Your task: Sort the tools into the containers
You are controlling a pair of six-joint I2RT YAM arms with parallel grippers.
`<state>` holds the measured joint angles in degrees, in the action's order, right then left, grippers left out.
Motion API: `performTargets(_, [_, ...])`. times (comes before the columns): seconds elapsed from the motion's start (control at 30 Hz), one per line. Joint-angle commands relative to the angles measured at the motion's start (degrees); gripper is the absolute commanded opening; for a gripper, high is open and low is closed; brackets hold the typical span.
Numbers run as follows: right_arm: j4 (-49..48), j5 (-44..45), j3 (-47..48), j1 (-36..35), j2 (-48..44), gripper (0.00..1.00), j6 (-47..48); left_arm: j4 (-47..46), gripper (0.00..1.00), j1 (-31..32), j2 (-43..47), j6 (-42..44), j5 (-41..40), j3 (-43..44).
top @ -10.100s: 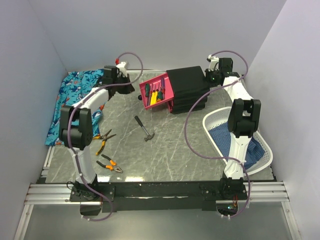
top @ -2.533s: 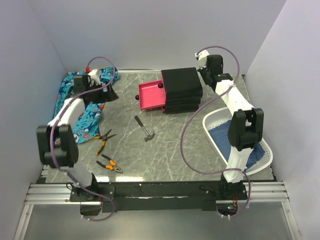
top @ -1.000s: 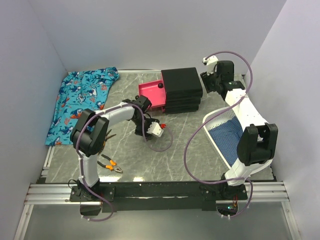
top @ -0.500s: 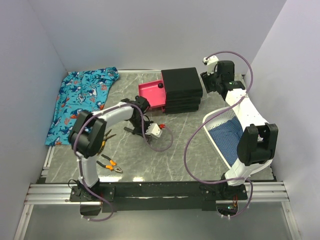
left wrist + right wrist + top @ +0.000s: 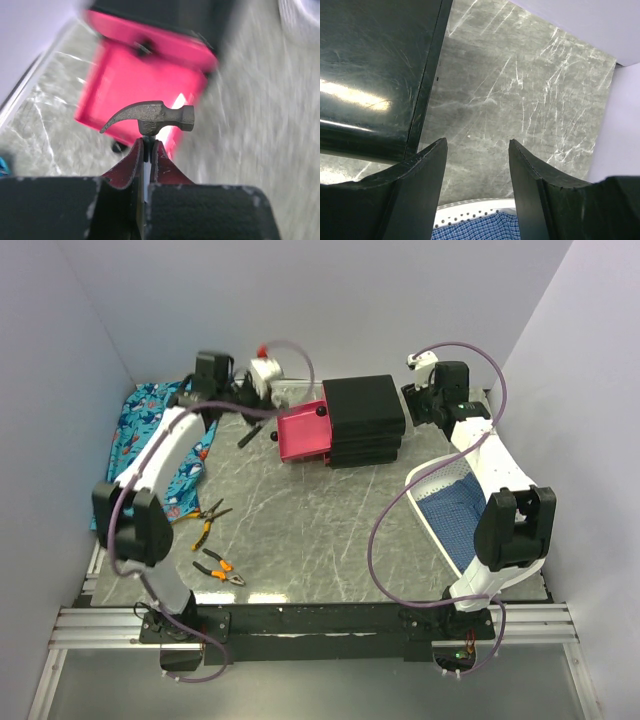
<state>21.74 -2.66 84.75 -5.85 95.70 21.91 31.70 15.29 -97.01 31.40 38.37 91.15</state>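
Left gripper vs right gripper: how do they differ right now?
Left gripper is shut on the hammer, just below its head; right gripper is open and empty. Left gripper faces the open pink drawer; right gripper faces the black cabinet edge and bare table. Both are at the table's far end.

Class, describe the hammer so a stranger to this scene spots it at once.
Find the black cabinet at the back of the table and its open pink drawer. Left of the drawer, the left gripper is shut on the hammer. Unlike the orange-handled pliers lying nearer, it has a grey steel claw head.
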Motion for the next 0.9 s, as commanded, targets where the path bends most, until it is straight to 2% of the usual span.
performTargets(0.0, [-0.64,0.28,1.91,0.48,-0.43,0.6,-0.64,-16.21,0.01,-3.33,-10.88,-33.28,3.99,9.29])
performTargets(0.1, [-0.99,0.98,1.12,0.48,-0.95,0.6,0.06,-23.58,0.01,-3.78,-16.69,-44.82,3.73,13.51])
performTargets(0.27, [-1.61,2.13,-1.51,0.49,-2.01,0.6,1.29,-26.87,0.01,-3.51,-25.49,-58.79,3.82,22.2])
performTargets(0.43, [-2.05,2.57,-2.49,0.4,-2.19,0.6,1.82,-29.59,0.01,-1.58,-29.11,-58.73,3.46,21.79])
performTargets(0.87, [-2.05,2.39,-0.55,0.4,0.1,0.6,1.73,-22.56,0.01,2.11,-32.36,-52.85,0.75,20.64])
